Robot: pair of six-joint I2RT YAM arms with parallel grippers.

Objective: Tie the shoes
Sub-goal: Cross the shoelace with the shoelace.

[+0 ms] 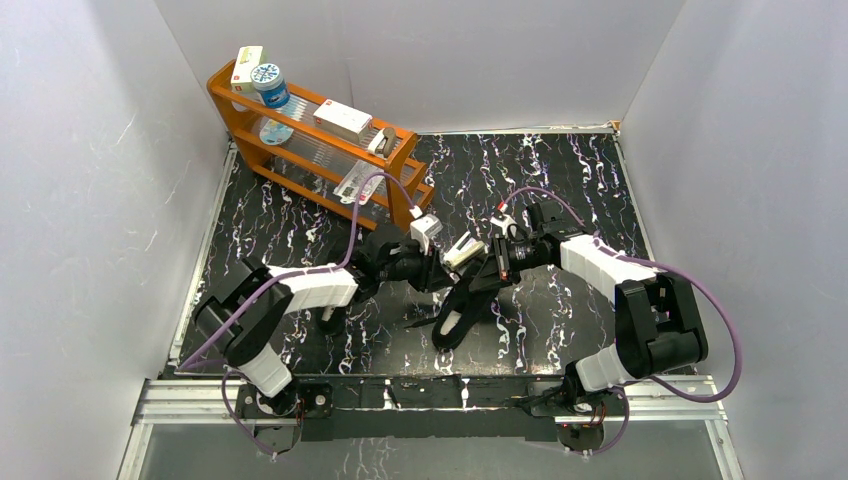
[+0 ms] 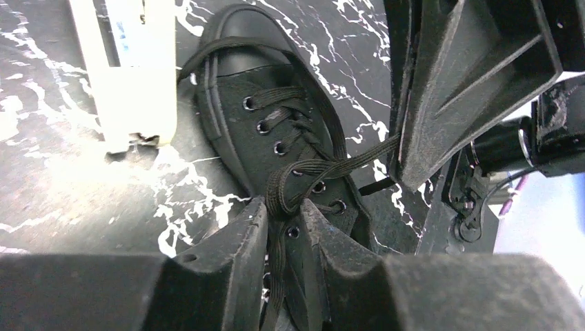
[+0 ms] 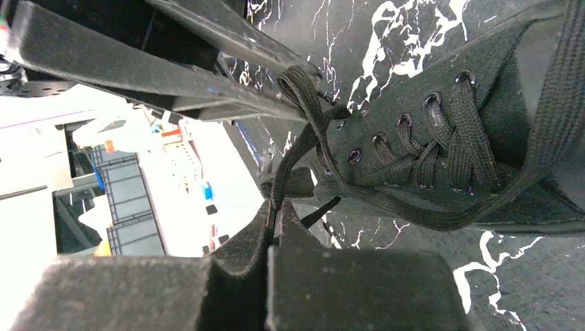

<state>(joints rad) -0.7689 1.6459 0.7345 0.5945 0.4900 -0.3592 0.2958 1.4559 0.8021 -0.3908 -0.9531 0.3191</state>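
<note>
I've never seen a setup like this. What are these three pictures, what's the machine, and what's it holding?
You see a robot: a left arm and a right arm bolted at a black marbled table. One picture looks down from above; the other two come from a camera on each wrist. A black shoe lies between the arms; an orange rack stands at the back. The right gripper is pinched shut on the shoe's lace; the left gripper stands slightly open around it.

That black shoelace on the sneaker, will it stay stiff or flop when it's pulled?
Probably floppy: the lace curls into a limp loop on the shoe. It is likely light and thin, since it sits pinched flat in the right gripper. Its woven surface probably resists slipping.
</note>
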